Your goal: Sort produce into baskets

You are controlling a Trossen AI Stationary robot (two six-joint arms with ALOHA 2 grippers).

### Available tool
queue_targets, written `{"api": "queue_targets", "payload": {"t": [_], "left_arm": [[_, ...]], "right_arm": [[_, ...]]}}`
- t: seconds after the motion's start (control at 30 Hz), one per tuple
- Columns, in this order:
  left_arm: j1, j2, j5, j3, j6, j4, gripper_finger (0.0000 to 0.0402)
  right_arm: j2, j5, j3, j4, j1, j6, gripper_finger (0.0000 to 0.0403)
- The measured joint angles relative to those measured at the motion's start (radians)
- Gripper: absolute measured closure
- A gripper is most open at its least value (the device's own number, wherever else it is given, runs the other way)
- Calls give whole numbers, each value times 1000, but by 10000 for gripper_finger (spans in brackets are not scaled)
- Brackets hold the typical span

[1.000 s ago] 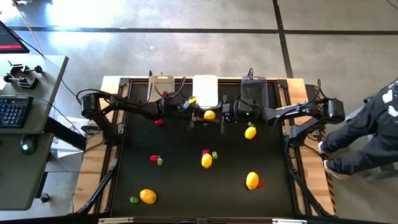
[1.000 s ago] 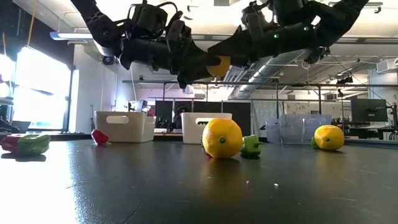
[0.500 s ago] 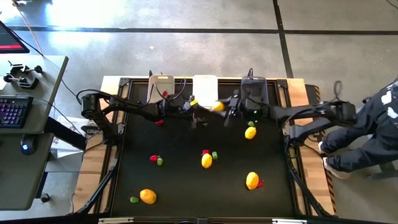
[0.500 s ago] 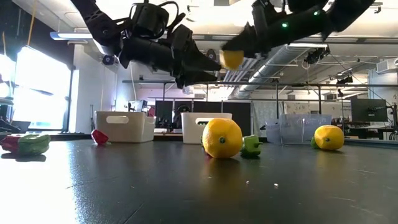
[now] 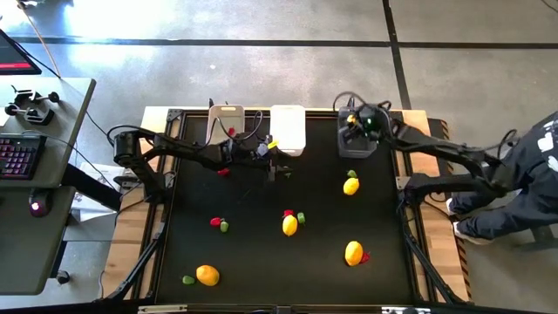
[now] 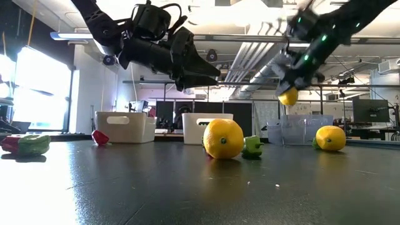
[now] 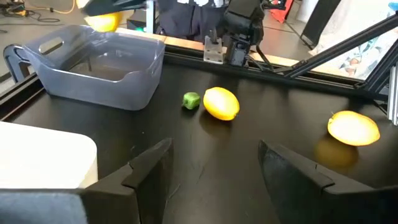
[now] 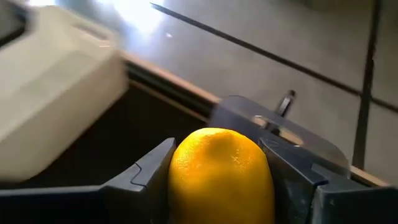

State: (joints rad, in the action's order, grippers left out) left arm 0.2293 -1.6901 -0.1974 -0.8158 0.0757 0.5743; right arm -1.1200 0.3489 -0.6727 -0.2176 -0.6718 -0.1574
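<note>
So the right gripper (image 5: 355, 123) is up over the dark grey basket (image 5: 357, 142) at the back right of the table, clamped on a yellow lemon (image 8: 221, 175) – in the right wrist view the fruit fills the gap between both fingers, and from the low view it hangs well above the basket's rim. Honest worry here: the lemon looks to sit near the basket's far edge rather than dead centre, so if the fingers let go right now it could clip the rim and bounce out onto the mat or even off the back of the table. It's round and smooth too, so any tilt on release and it rolls. The drop height doesn't help – a light toy fruit falling that far can hop straight back out of a shallow bin. The left gripper (image 7: 211, 168) hangs over the mat in front of the white basket (image 5: 288, 129) with its fingers spread wide and nothing in them, near enough to the middle that the two arms could crowd each other if both go for the same zone next. Plenty left to sort: a lemon (image 5: 350, 185) with a green piece (image 5: 350, 174) right beside it, another lemon (image 5: 289, 225) mid-table, one (image 5: 353, 253) touching a red piece (image 5: 364, 257), an orange one (image 5: 207, 276) at the front left – those pairs sitting so tight could get grabbed together and end up in the wrong bin, I reckon
</note>
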Motion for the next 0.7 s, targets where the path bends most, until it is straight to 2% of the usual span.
{"api": "queue_targets", "payload": {"t": [0.2,0.47,0.6,0.7], "left_arm": [[-1,0,0,0,-9,0,188],[-3,0,0,1,-9,-2,188],[-4,0,0,1,-6,-2,188],[-7,0,0,1,-8,-2,188]], "right_arm": [[-175,-175,0,94,-178,-74,211],[-366,-185,0,204,-212,-134,210],[-396,-146,0,229,-209,-145,208],[-397,-128,0,238,-200,-126,192]]}}
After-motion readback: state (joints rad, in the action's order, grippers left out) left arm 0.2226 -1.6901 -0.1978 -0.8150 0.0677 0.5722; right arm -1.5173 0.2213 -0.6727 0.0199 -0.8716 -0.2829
